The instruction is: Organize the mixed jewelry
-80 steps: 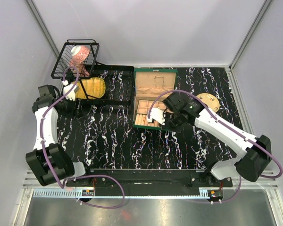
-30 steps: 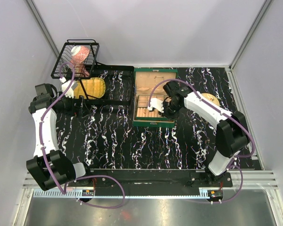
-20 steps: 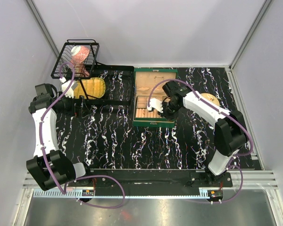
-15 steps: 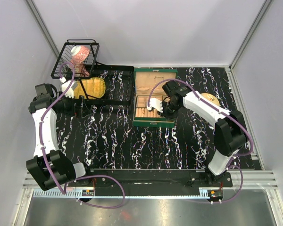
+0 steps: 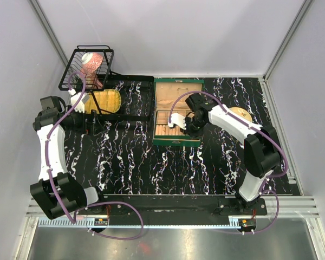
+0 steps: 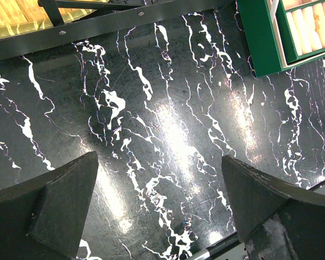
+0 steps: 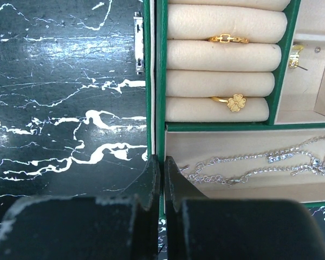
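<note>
The right end effector (image 7: 162, 168), its black fingers pressed together with nothing showing between them, is hanging over the front wall of the open green box (image 7: 154, 81) on the black, white-veined counter (image 6: 168, 108). Inside, at least five smooth beige padded rolls (image 7: 222, 54) are lying side by side, and two gold rings are sitting tucked in the grooves between them: a link-topped ring (image 7: 227, 38) toward the left and a clover ring (image 7: 235, 102) nearer the right. One fine silver chain (image 7: 260, 162), glinting with tiny stones, is stretching loosely along the long beige-lined right-hand compartment, its near end lying just beside the closed fingertips. One small gold piece (image 7: 295, 56), too small to make out, is resting in a compartment behind the rolls. A single metal clasp (image 7: 138, 43) is showing on the box's outer wall. The left end effector (image 6: 162, 206) is hovering with its two dark, wedge-shaped fingers spread wide over the bare, glossy counter, well apart from the box. One round tan plate (image 5: 239, 115) is sitting to the right of the box, and one tilted black wire basket (image 5: 86, 67) is standing at the far left corner. Compared with a few seconds earlier, the right arm has pulled back from the box's front right corner to hang farther in over the tray, its elbow folding closer, while the left arm is holding almost the same place.
</note>
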`<state>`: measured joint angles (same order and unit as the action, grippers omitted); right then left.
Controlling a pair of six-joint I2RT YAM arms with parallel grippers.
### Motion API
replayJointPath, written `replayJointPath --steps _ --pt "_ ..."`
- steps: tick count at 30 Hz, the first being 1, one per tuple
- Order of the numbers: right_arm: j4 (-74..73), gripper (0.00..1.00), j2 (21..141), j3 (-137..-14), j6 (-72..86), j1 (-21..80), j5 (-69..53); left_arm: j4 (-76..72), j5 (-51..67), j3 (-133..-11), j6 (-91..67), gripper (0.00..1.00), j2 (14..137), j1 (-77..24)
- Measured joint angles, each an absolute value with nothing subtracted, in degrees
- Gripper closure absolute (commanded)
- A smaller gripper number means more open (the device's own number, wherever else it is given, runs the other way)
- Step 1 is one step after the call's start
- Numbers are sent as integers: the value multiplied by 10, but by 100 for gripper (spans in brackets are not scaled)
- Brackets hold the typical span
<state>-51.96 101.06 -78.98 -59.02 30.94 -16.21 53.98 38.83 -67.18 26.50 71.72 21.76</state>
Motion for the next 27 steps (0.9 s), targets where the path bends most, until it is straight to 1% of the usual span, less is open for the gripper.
replayJointPath --steps 19,22,23,26,27 --pt "-494 99 1016 -776 -587 307 -173 540 388 -672 265 1 717 218" --pt "-490 91 1020 -773 -587 307 -174 540 388 -672 265 1 716 218" --pt "-489 84 1020 -772 -587 307 -174 540 388 -672 265 1 715 218" --pt "-486 76 1020 -771 -584 307 -175 540 388 -672 265 1 714 218" --pt "-481 72 1020 -770 -583 307 -175 540 388 -672 265 1 714 218"
